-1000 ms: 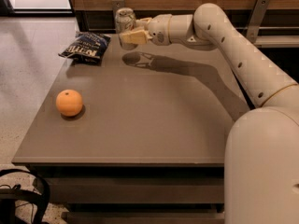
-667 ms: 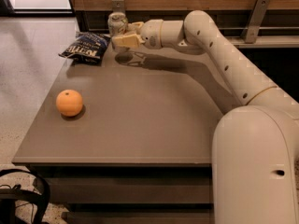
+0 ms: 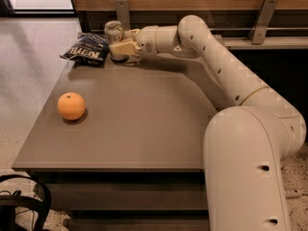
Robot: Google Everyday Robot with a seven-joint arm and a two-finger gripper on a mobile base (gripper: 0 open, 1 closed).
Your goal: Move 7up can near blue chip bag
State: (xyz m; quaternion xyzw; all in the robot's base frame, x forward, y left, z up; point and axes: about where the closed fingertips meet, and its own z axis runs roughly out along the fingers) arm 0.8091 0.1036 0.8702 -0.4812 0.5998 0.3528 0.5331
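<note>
The 7up can (image 3: 114, 32), silver-white with its top showing, stands upright at the far left corner of the grey table (image 3: 144, 124). My gripper (image 3: 118, 46) is shut on the can's lower part and holds it at or just above the tabletop. The blue chip bag (image 3: 87, 47), dark navy with white lettering, lies flat immediately left of the can, almost touching it. My arm reaches in from the right across the back of the table.
An orange (image 3: 71, 106) sits on the left part of the table, nearer the front. A wooden wall with metal brackets (image 3: 122, 11) runs behind the table. The table's left edge drops to the floor. A black cable (image 3: 21, 198) lies bottom left.
My gripper has moved left along the table's back edge with the can in it, bringing the can close beside the chip bag. The orange and the bag have not moved.
</note>
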